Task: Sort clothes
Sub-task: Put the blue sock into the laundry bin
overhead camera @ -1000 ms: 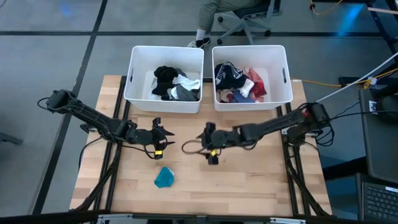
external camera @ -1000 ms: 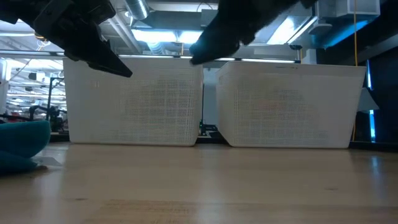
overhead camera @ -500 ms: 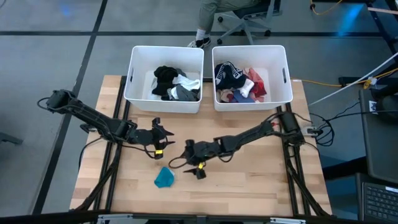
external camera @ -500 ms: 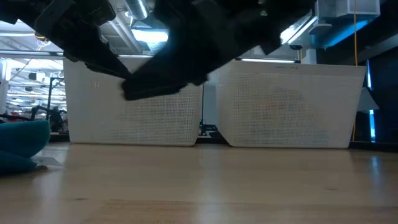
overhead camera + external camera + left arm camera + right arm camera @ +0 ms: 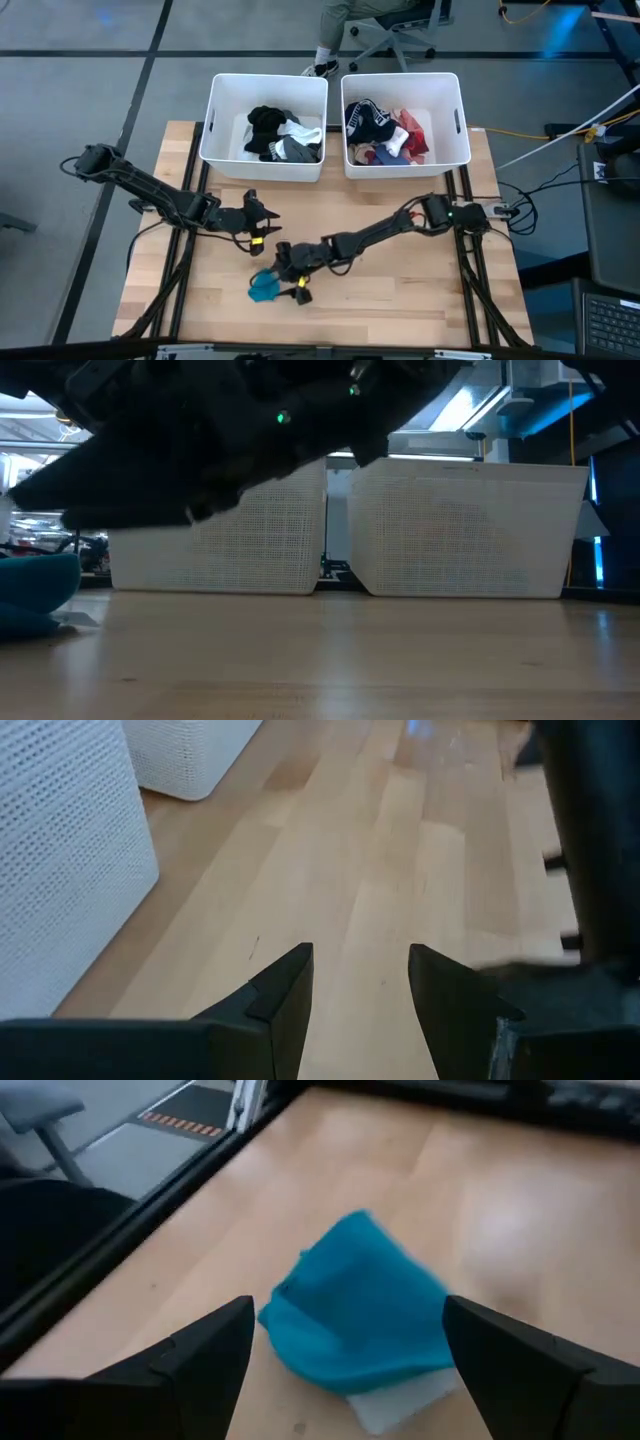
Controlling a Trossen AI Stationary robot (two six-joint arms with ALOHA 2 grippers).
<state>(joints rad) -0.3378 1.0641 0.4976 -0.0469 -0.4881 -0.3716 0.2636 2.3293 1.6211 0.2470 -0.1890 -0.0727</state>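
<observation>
The left gripper (image 5: 262, 228) hangs over bare wood in front of the left bin (image 5: 215, 130), its fingers (image 5: 285, 995) parted with nothing between them. Just below it on the table (image 5: 420, 290) lies the blue cloth (image 5: 263, 287), a small crumpled piece with a pale edge showing underneath. The right gripper (image 5: 291, 279) has reached across from the far side and sits right beside that cloth, fingers (image 5: 205, 1355) spread wide on either side of it, not clamped. Behind, the left bin holds black, white and grey clothes (image 5: 280, 135); the right bin (image 5: 455, 130) holds navy, pink, red and white ones (image 5: 385, 130).
</observation>
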